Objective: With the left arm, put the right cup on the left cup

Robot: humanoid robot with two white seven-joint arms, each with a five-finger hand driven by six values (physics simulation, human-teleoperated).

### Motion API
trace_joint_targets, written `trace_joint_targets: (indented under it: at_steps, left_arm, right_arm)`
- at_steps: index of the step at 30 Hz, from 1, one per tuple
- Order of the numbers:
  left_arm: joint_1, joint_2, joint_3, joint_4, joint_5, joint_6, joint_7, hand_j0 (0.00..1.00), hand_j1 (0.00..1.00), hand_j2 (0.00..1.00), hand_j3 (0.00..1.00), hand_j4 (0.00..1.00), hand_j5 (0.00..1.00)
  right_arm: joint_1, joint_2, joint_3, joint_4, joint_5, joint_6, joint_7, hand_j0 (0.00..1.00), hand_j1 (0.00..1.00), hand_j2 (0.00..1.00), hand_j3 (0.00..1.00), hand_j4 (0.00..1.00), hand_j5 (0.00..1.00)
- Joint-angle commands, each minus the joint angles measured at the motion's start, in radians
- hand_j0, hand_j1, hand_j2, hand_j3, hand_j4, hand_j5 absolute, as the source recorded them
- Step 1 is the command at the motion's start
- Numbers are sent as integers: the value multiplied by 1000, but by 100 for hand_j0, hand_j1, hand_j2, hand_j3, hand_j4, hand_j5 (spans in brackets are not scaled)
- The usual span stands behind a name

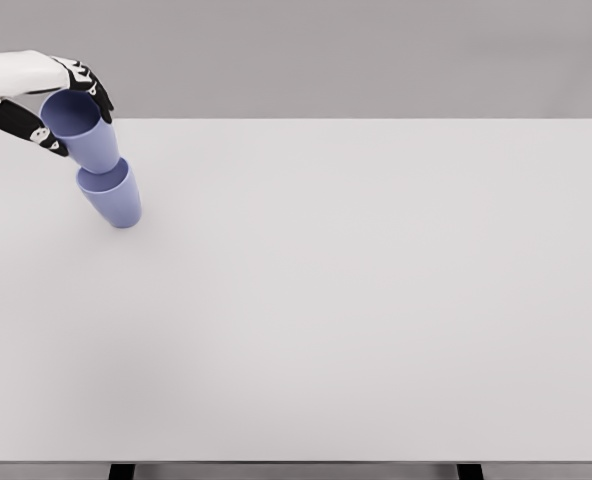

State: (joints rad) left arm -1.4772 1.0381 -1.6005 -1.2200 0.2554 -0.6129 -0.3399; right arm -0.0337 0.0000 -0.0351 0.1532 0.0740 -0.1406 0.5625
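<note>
Two light blue cups are one above the other at the far left of the white table (356, 300). The lower cup (113, 198) stands on the table. The upper cup (84, 132) is held tilted above its mouth, leaning up and to the left. My left hand (61, 105) comes in from the left edge and is around the rim of the upper cup, thumb below and fingers (94, 88) over the top. The fingers look loosely closed on the rim. No right arm shows.
The table's far edge runs just behind the hand. Dark table legs (122, 470) peek out below the front edge.
</note>
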Motion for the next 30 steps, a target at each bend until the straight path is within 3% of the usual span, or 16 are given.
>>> trace_joint_targets:
  at_steps: [1,30]
  left_arm:
    - [0,0,-3,-1,7,2,1,55,55,55,55,55,55]
    - [5,3,-4,-12,8,2,7,55,55,55,55,55,55]
  right_arm:
    - [0,0,0,0,1,-1,0,100,100,100,100,100,100]
    - [0,0,0,0,1,-1,0,100,100,100,100,100,100]
